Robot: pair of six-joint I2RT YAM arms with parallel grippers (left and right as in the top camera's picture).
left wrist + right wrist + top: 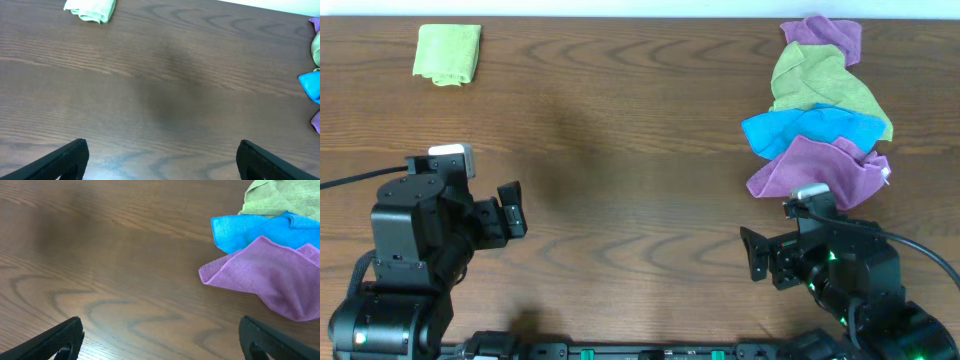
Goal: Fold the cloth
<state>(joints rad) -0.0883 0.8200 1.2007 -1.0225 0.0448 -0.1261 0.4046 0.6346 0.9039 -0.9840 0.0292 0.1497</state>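
Observation:
A pile of crumpled cloths lies at the right of the table: a purple cloth (pixel 817 172) at the front, a blue cloth (pixel 808 130) partly under it, a light green cloth (pixel 817 82) behind, and another purple cloth (pixel 825 35) at the far end. The front purple cloth (pixel 270 277) and the blue cloth (pixel 250 230) also show in the right wrist view. A folded green cloth (pixel 448 53) lies at the far left, seen too in the left wrist view (pixel 92 8). My left gripper (pixel 512 210) is open and empty. My right gripper (pixel 757 255) is open and empty, just in front of the pile.
The dark wooden table (pixel 640 150) runs between the folded green cloth and the pile. Both arm bases stand at the near edge.

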